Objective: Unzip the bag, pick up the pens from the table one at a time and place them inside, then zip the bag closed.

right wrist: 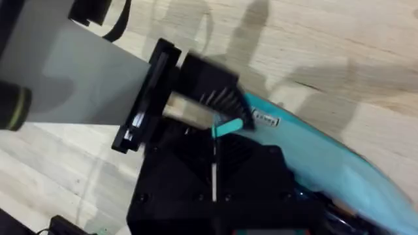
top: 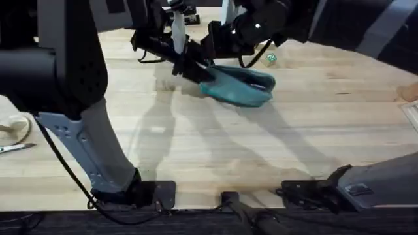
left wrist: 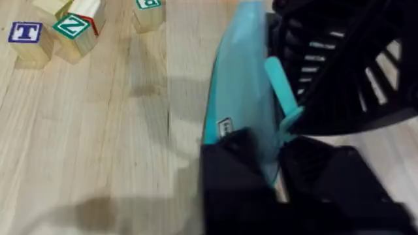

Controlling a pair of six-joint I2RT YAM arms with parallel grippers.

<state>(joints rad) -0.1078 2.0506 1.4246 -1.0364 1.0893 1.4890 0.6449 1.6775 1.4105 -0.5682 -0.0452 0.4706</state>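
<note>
The teal bag [top: 240, 87] is held up off the table [top: 196, 143] at the far middle. My left gripper [top: 194, 72] is at its left end, shut on the fabric; in the left wrist view the bag [left wrist: 241, 98] runs down between the black fingers [left wrist: 228, 176]. My right gripper [top: 214, 51] hovers just above that same end. In the right wrist view its fingers [right wrist: 189, 183] are pressed together on the teal zipper pull [right wrist: 228, 127], with the bag [right wrist: 339, 163] stretching away beside them. The zipper pull [left wrist: 284, 91] also stands up next to the right gripper's ribbed body. The pens are out of view.
Wooden letter blocks [left wrist: 46, 29] sit beyond the bag, and one green-marked block [top: 271, 59] lies behind it. Scissors [top: 14, 149] and a pale round object [top: 13, 127] rest at the table's left edge. Bare wood stretches between the bag and the arm bases.
</note>
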